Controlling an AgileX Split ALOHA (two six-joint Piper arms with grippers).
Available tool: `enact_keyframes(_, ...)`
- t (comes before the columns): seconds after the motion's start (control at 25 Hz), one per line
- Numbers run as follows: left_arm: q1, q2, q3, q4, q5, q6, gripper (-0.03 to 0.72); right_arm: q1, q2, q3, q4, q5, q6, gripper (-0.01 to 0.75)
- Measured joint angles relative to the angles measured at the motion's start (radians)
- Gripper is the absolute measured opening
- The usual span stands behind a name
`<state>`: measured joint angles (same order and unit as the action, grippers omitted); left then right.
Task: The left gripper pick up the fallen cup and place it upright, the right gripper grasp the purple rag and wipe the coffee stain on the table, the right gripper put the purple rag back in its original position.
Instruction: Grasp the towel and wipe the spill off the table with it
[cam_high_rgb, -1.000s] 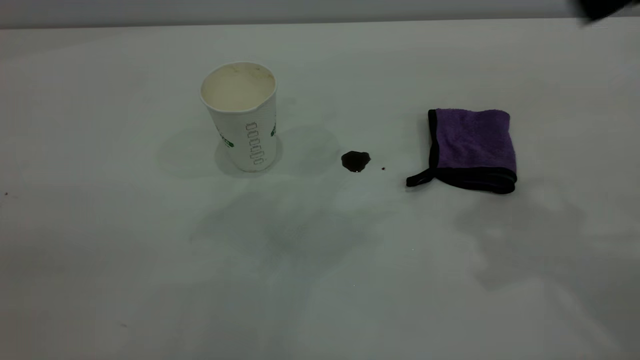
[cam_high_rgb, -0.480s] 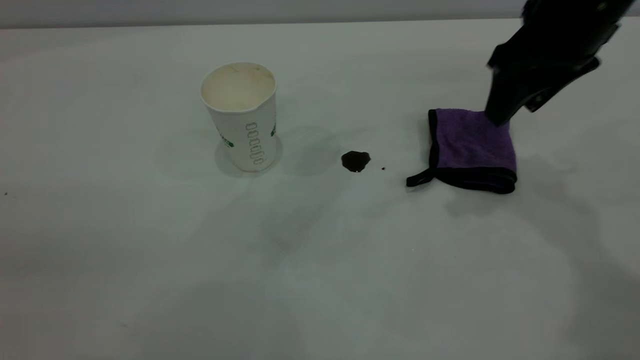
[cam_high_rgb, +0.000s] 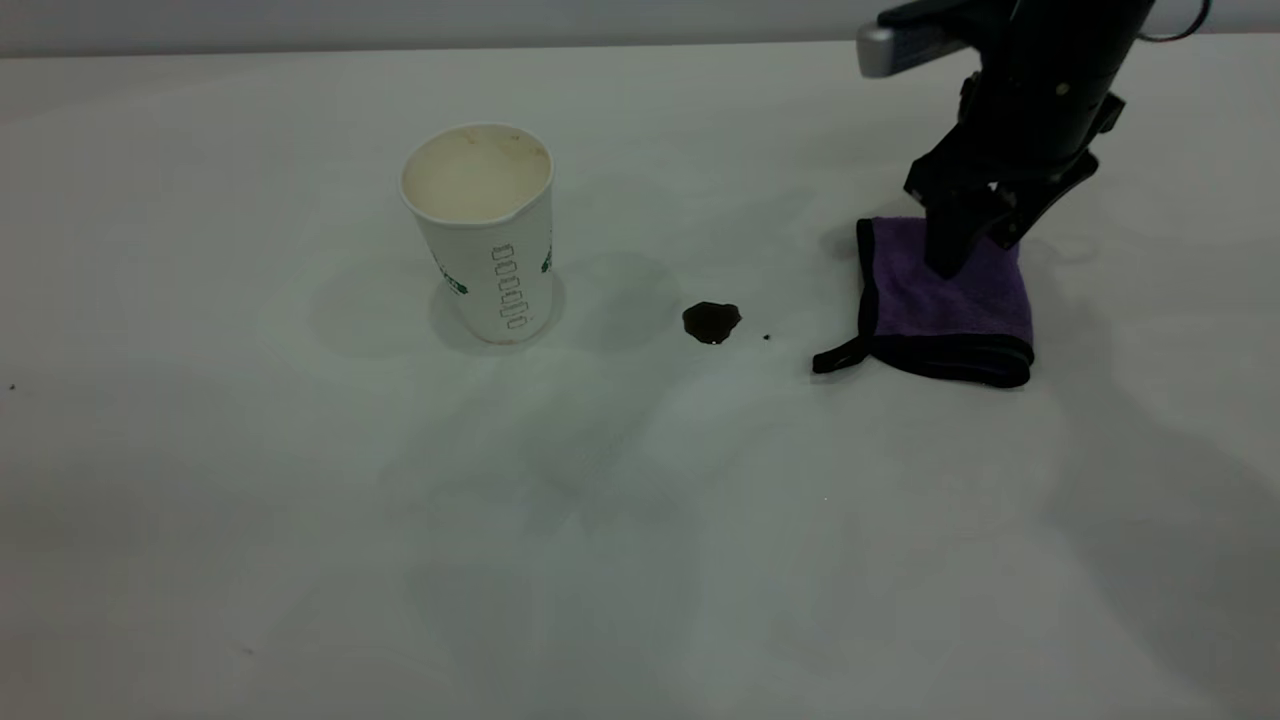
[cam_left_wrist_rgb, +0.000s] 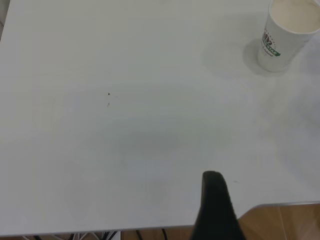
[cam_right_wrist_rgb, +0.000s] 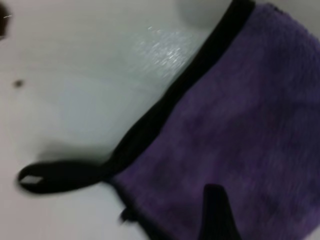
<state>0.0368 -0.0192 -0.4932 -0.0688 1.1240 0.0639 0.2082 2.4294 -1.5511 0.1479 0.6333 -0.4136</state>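
Note:
The cup (cam_high_rgb: 482, 228) stands upright on the table (cam_high_rgb: 640, 520), left of centre, and also shows in the left wrist view (cam_left_wrist_rgb: 287, 31). The coffee stain (cam_high_rgb: 711, 322) lies between the cup and the purple rag (cam_high_rgb: 950, 310), with a tiny speck (cam_high_rgb: 767, 337) beside it. My right gripper (cam_high_rgb: 975, 255) is open and hangs just over the rag's far part, one finger (cam_high_rgb: 944, 250) down at the cloth. In the right wrist view the rag (cam_right_wrist_rgb: 240, 125) fills the right and lower part of the picture, with its loop tab (cam_right_wrist_rgb: 50, 177). The left gripper is outside the exterior view; one finger (cam_left_wrist_rgb: 215, 205) shows over the table's edge, far from the cup.
The table's edge (cam_left_wrist_rgb: 280, 206) and a wooden floor lie close to the left finger. A few tiny dark specks (cam_left_wrist_rgb: 108, 94) dot the tabletop on the left. A faint smear area (cam_high_rgb: 560, 450) lies in front of the cup and the stain.
My right gripper has come in from the upper right corner and lowered over the far part of the rag. The cup, the stain and the rag have not moved.

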Motion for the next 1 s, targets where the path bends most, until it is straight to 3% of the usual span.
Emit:
enact_keyframes(0.32, 0.000, 0.000, 0.000, 0.000, 0.000, 0.000, 0.579, -0.017, 0.102, -0.072, 0.024, 0.032, 0.000, 0.522)
enact_keyframes(0.44, 0.000, 0.000, 0.000, 0.000, 0.000, 0.000, 0.579, -0.013, 0.110, -0.078, 0.030, 0.030, -0.012, 0.369)
enact_keyframes(0.52, 0.000, 0.000, 0.000, 0.000, 0.000, 0.000, 0.579, 0.003, 0.113, -0.078, 0.054, 0.018, -0.036, 0.180)
enact_keyframes(0.6, 0.000, 0.000, 0.000, 0.000, 0.000, 0.000, 0.579, 0.030, 0.115, -0.078, 0.110, 0.003, -0.066, 0.070)
enact_keyframes(1.0, 0.000, 0.000, 0.000, 0.000, 0.000, 0.000, 0.579, 0.169, 0.124, -0.078, 0.258, -0.174, -0.097, 0.044)
